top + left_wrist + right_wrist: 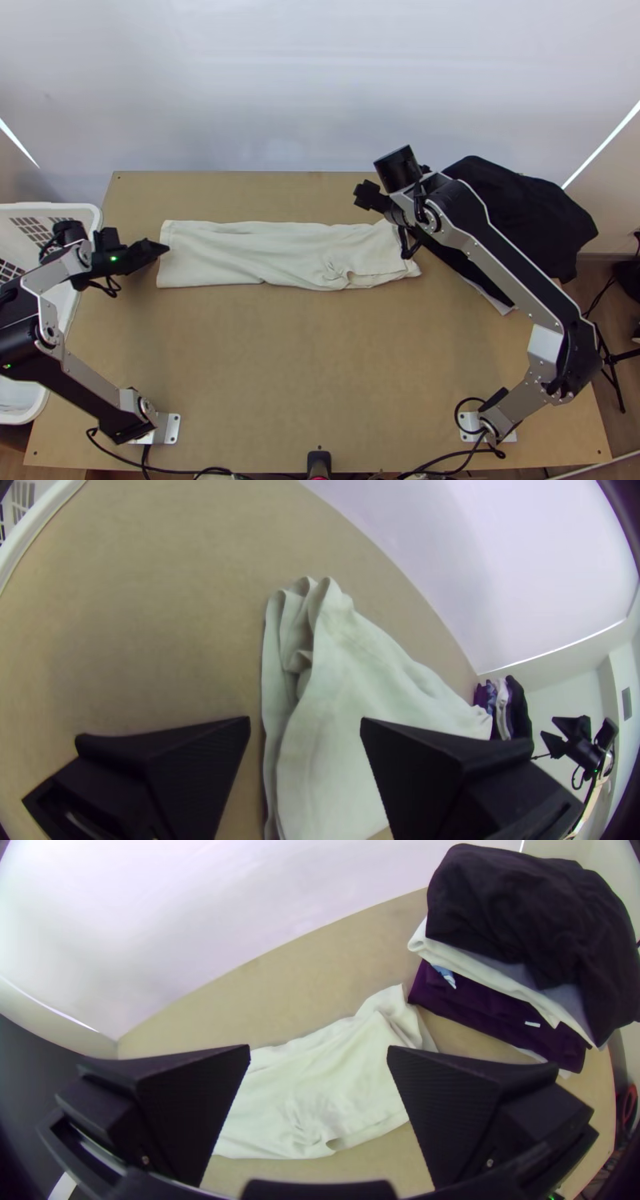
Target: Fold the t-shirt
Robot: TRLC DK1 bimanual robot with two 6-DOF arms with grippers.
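A cream T-shirt (pixel 240 252) lay across the far half of the light wooden table (pixel 280 360), folded into a long, narrow strip running left to right. Its cloth looked mostly flat, with shallow ripples along its length. At the left end, the layers stood slightly apart in soft, curling edges, with a small tuck between them. Toward the right end, creases gathered around a pucker beside a small opening on the near edge, and the far corner rose in loose folds.

I had my left gripper (pixel 162 247) at the strip's left end, its 2 fingers spread wide, 1 over the cloth and 1 over bare table beyond the edge. I had my right gripper (pixel 390 214) above the right part of the shirt, its 2 fingers also wide apart, with nothing pinched between them.

Just beyond the shirt's right end sat a stack of clothes, with black cloth (pixel 520 208) draped on top, a pale layer (pixel 467 963) beneath it and purple cloth (pixel 493 1017) lower down. At the table's left side stood a white basket (pixel 48 206) with slotted walls, near my left gripper.
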